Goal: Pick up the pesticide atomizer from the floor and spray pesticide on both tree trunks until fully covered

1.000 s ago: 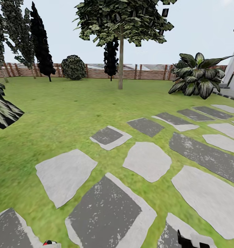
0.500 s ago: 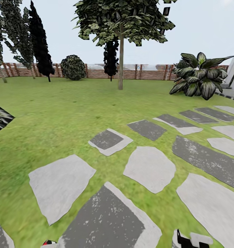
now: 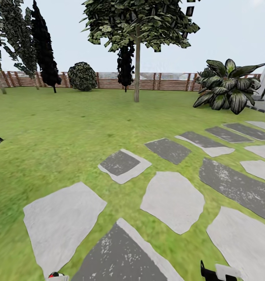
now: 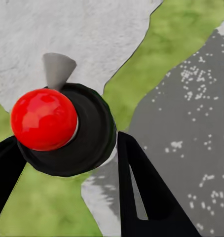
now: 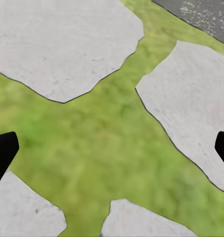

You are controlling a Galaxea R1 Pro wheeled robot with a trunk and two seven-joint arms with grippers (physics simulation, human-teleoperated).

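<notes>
The pesticide atomizer (image 4: 53, 123) shows in the left wrist view as a red ball cap on a black ring with a grey nozzle. My left gripper (image 4: 67, 165) is shut on it, one black finger on each side. Its red tip (image 3: 55, 275) peeks in at the bottom edge of the head view. My right gripper (image 5: 112, 148) is open over grass, with nothing between its fingertips; it also sits at the bottom right of the head view (image 3: 217, 273). A tree (image 3: 138, 23) with a straight grey-tan trunk (image 3: 137, 74) stands far ahead on the lawn.
Grey stepping stones (image 3: 171, 201) cross the grass floor (image 3: 62, 132) from the near left to the right. A broad-leaved plant (image 3: 226, 86) stands at the right, a round bush (image 3: 82, 76) and narrow dark trees (image 3: 45, 50) by the brown slat fence (image 3: 163, 81).
The whole head view has shifted: the stones have slid down and nearer, and the leafy plant at the left edge has almost left the picture. Both grippers keep their places in the picture.
</notes>
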